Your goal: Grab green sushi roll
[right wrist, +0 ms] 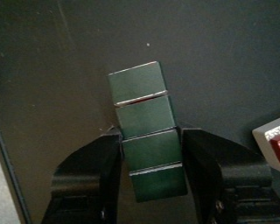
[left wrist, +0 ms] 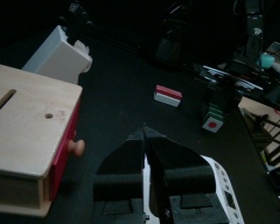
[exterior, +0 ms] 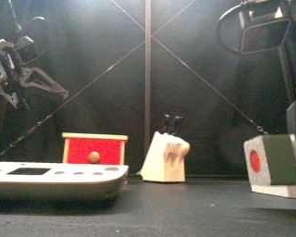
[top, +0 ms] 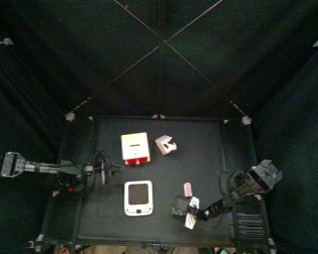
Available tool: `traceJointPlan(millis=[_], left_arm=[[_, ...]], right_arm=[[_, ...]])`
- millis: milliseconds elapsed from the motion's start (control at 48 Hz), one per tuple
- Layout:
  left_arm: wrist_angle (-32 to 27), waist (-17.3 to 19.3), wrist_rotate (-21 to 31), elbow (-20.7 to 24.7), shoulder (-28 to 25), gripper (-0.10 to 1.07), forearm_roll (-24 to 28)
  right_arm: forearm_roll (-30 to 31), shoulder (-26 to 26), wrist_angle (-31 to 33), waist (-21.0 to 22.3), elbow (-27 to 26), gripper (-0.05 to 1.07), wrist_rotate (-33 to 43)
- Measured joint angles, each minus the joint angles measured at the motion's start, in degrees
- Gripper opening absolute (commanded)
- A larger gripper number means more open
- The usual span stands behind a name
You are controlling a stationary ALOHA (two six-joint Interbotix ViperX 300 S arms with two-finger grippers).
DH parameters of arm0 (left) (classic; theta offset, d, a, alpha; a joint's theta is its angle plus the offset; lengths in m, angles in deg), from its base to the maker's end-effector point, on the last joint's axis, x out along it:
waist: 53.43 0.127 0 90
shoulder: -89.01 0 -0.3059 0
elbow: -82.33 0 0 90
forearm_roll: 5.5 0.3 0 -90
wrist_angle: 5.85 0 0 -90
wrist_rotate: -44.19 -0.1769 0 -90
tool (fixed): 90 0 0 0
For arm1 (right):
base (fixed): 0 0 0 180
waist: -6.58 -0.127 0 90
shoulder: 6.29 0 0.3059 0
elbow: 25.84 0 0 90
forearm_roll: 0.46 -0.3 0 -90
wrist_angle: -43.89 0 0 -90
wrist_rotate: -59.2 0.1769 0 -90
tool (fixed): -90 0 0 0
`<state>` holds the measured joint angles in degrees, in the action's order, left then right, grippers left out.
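Right hand point(right wrist: 152, 166) clamped on green sushi roll point(right wrist: 143, 101), centre of right wrist frame. Roll's far end juts past jaw tips. Risk: grip on near end only, so roll may pivot or slip to tabletop point(right wrist: 49, 61) on lift. Left hand point(left wrist: 147, 153) clenched, idle, at left of top frame.

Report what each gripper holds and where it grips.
Right gripper clamps the green sushi roll by the sides of its near end. Left gripper holds nothing.
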<state>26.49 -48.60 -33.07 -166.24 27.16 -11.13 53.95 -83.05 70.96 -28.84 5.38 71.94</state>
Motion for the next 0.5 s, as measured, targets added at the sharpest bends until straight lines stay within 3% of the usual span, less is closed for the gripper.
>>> traceJointPlan(millis=[500], left_arm=[[0.0, 0.0, 0.0, 0.0, 0.0, 0.40, 0.0]], right_arm=[[0.9, -1.3, 0.1, 0.3, -0.4, 0.60, 0.0]])
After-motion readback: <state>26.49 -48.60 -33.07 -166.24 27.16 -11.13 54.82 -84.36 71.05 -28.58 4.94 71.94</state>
